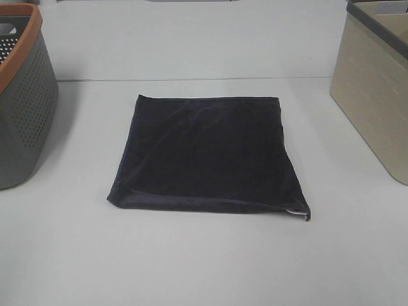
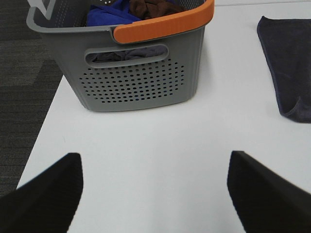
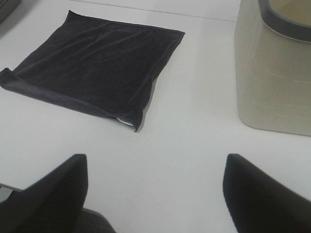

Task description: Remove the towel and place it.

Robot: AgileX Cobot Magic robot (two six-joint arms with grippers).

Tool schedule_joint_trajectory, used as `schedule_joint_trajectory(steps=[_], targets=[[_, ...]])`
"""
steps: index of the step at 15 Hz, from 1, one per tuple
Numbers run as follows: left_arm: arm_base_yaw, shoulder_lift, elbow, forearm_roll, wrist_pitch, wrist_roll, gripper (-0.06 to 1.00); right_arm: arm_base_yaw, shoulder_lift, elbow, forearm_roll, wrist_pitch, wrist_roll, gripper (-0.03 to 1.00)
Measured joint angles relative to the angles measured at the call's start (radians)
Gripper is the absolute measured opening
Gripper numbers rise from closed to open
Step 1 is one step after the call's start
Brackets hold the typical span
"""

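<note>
1. Navy towel (image 1: pixel 207 153) lies flat mid-table (image 1: pixel 191 268), white tag (image 1: pixel 295 211) at its near-right corner.
2. Grey basket (image 1: pixel 22 102) w/ orange rim at left, beige bin (image 1: pixel 373 83) at right.
3. Left gripper (image 2: pixel 154 194) & right gripper (image 3: pixel 154 191) both spread wide, holding nothing.

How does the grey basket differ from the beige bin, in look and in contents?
The grey basket has an orange rim and perforated walls with a handle slot; the beige bin has a dark grey rim and solid walls with faint lines. The grey basket holds blue and brown cloths; what the beige bin holds cannot be seen. The basket stands left of the towel, the bin right of it. Both stand upright on the white table.
</note>
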Motion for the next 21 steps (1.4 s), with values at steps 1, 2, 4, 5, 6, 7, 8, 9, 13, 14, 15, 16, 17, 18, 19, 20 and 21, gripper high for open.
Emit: schedule_joint_trajectory(steps=[1,2,4,5,6,7,8,9,13,14,15,16,17,18,19,20,21], targets=[[0.000,0.000,0.000,0.000,0.000,0.000,0.76,0.000,0.000,0.000,0.000,0.000,0.000,0.76],[0.000,0.000,0.000,0.000,0.000,0.000,0.76,0.000,0.000,0.000,0.000,0.000,0.000,0.76],[0.000,0.000,0.000,0.001,0.000,-0.017,0.76,0.000,0.000,0.000,0.000,0.000,0.000,0.76],[0.000,0.000,0.000,0.006,0.000,-0.024,0.76,0.000,0.000,0.000,0.000,0.000,0.000,0.76],[0.000,0.000,0.000,0.009,0.000,-0.026,0.76,0.000,0.000,0.000,0.000,0.000,0.000,0.76],[0.000,0.000,0.000,0.013,0.000,-0.026,0.76,0.000,0.000,0.000,0.000,0.000,0.000,0.76],[0.000,0.000,0.000,0.015,0.000,-0.026,0.76,0.000,0.000,0.000,0.000,0.000,0.000,0.76],[0.000,0.000,0.000,0.015,0.000,-0.026,0.76,0.000,0.000,0.000,0.000,0.000,0.000,0.76],[0.000,0.000,0.000,0.016,0.000,-0.026,0.76,0.000,0.000,0.000,0.000,0.000,0.000,0.76],[0.000,0.000,0.000,0.016,0.000,-0.026,0.76,0.000,0.000,0.000,0.000,0.000,0.000,0.76],[0.000,0.000,0.000,0.016,0.000,-0.029,0.76,-0.006,0.000,0.000,0.000,0.000,0.001,0.76],[0.000,0.000,0.000,0.016,0.000,-0.029,0.76,-0.007,0.000,0.000,0.001,0.000,0.001,0.76],[0.000,0.000,0.000,0.016,0.000,-0.029,0.76,-0.007,0.000,0.000,0.003,0.000,0.001,0.76],[0.000,0.000,0.000,0.016,0.000,-0.029,0.76,-0.007,0.000,0.000,0.006,0.000,0.001,0.76],[0.000,0.000,0.000,0.016,0.000,-0.029,0.76,-0.007,0.000,0.000,0.007,0.000,0.001,0.76],[0.000,0.000,0.000,0.016,0.000,-0.029,0.76,-0.007,0.000,0.000,0.011,0.000,0.001,0.76],[0.000,0.000,0.000,0.016,0.000,-0.029,0.76,-0.007,0.000,0.000,0.011,0.000,0.001,0.76]])
